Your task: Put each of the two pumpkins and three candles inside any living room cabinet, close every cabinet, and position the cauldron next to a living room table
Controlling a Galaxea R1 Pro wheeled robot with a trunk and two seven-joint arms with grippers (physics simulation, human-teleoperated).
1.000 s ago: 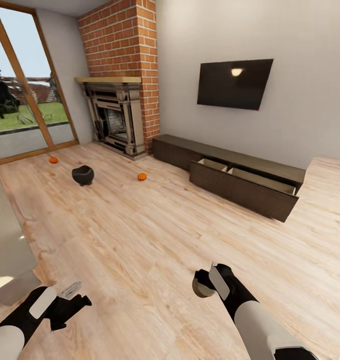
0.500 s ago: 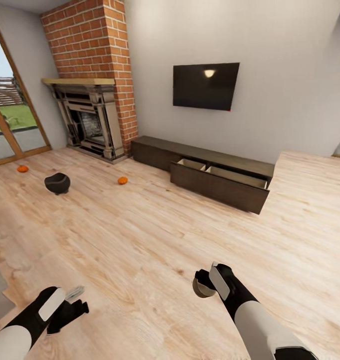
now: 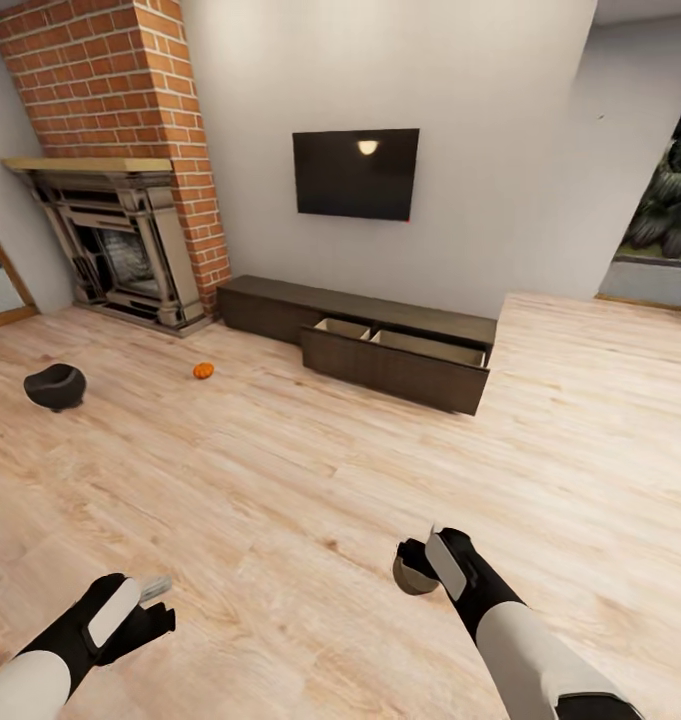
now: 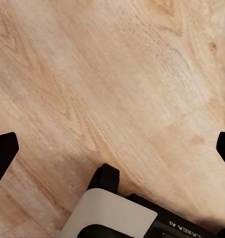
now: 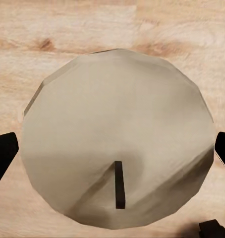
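- Wood floor [image 3: 280,480] fills the living room, with a brick fireplace [image 3: 110,240] at the far left and a dark TV [image 3: 355,173] on the grey wall.
- Since a second ago the whole view has swung to the right. The camera turned; the things did not move.
- Because of that turn, the cabinet [image 3: 380,340] now sits near the middle of the head view. One drawer front [image 3: 392,370] stands pulled out, and you can see its pale inside.
- The right pincer [image 3: 420,568] has its two fingers closed around a candle [image 5: 117,148]. In the right wrist view the candle's round top and small wick are very close.
- The left pincer [image 3: 150,605] hangs low over the floor. Its fingers are spread wide with only floor between them.
- The cauldron [image 3: 55,386] sits on the floor at the far left, well apart from the cabinet.
- One pumpkin [image 3: 203,371] lies on the floor between the cauldron and the cabinet. A tiny orange spot at the left edge may be the other one, but it is too small to be sure.
- My guess is that the robot is turning to face the open drawer so it can carry the candle there. It is not close yet, so it has to roll forward first.
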